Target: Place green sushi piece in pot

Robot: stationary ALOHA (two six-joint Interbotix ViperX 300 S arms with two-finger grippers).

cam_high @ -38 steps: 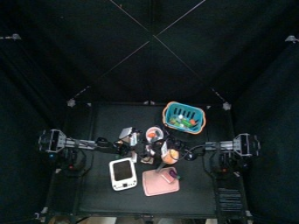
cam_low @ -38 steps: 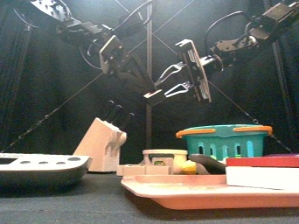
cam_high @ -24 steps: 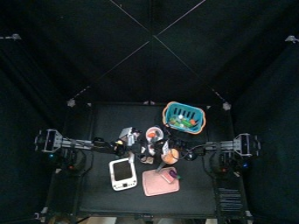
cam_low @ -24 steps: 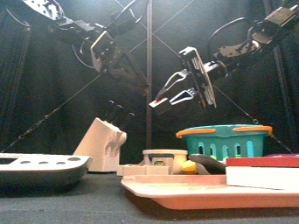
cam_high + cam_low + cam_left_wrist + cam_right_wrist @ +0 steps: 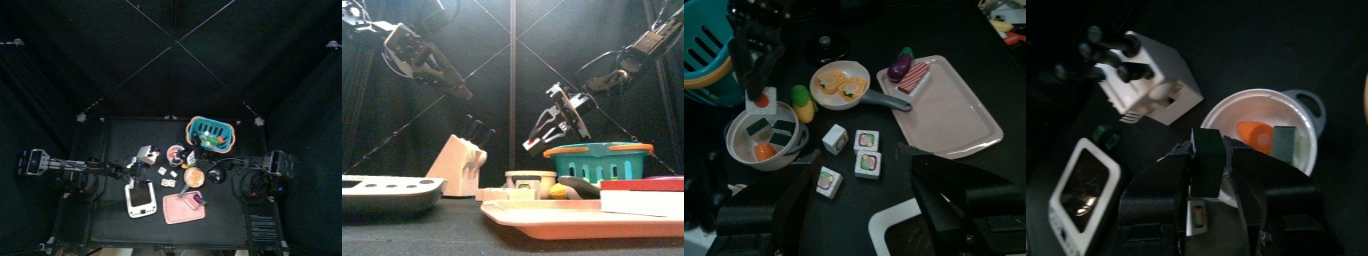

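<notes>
The pot is a small white bowl with a handle, also seen in the right wrist view and top view. A green sushi piece lies inside it next to an orange piece. My right gripper holds a sushi piece above the teal basket's left side, a little to the right of the pot in the top view. My left gripper is open and empty, high on the left and away from the pot.
A teal basket stands at the back right. A pan of orange food, several loose sushi pieces, a pink tray, a knife block and a white scale crowd the table's middle and front.
The left arm has drawn back from the middle. The left gripper moved far left. The right gripper moved right and lower, toward the basket.
</notes>
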